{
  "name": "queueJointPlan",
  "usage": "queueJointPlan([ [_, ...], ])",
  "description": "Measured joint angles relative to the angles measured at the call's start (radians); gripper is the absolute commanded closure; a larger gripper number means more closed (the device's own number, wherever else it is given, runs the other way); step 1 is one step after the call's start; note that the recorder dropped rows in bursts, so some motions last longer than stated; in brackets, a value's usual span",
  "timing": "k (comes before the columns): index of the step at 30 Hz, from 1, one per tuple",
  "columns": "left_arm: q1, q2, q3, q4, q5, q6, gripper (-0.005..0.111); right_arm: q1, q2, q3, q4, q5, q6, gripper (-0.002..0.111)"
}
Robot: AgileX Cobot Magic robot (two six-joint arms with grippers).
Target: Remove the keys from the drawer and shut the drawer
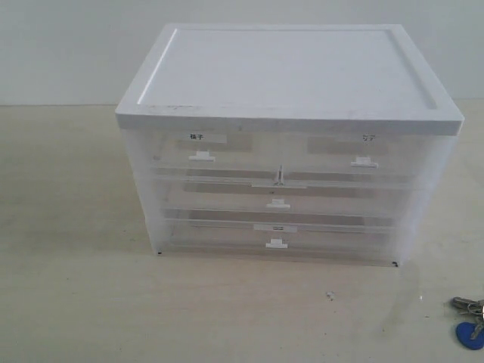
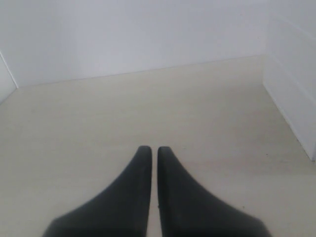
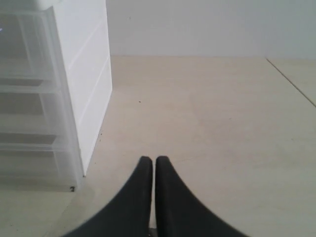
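The keys (image 1: 470,319), silver-grey metal with a flat blue tag, lie on the table at the exterior view's lower right edge, partly cut off by the frame. A translucent white drawer unit (image 1: 287,144) stands mid-table, and all its drawers (image 1: 278,204) sit flush with the front. Neither arm shows in the exterior view. In the left wrist view my left gripper (image 2: 150,149) is shut and empty above bare table, with the unit's side (image 2: 294,89) at the frame edge. My right gripper (image 3: 149,159) is shut with nothing between its fingers, beside the unit's corner (image 3: 64,98).
A white wall (image 1: 68,45) runs behind the pale table (image 1: 76,302). A seam in the tabletop (image 3: 291,81) shows in the right wrist view. Small white handles (image 1: 202,156) mark the drawer fronts.
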Motion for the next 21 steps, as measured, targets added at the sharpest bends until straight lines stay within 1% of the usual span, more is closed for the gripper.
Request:
queueJointPlan([
  [21,0.0,0.0,0.0,0.0,0.0,0.0,0.102,0.0,0.0,0.0,0.0,0.004,-0.019,0.108],
])
